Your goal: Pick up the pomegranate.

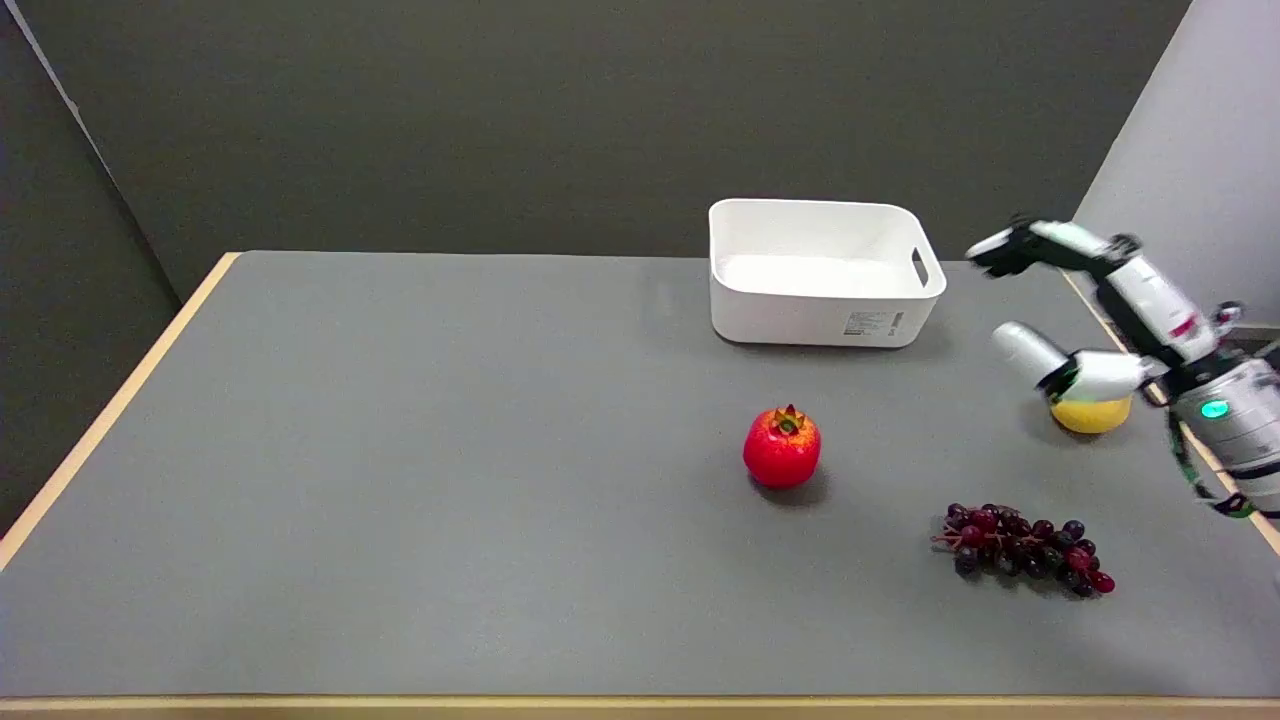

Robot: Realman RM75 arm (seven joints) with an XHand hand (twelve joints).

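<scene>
The red pomegranate (782,447) stands upright on the grey table (400,480), right of centre, its crown pointing up. My right hand (1090,310) hangs in the air at the right edge of the table, well to the right of the pomegranate and apart from it. Its fingers are spread and hold nothing. One finger reaches toward the upper left and another lies lower, in front of a yellow fruit.
A white bin (822,272) stands at the back, behind the pomegranate. A yellow fruit (1092,414) lies under my hand, partly hidden by it. A bunch of dark grapes (1025,549) lies at the front right. The table's right edge runs close by my arm.
</scene>
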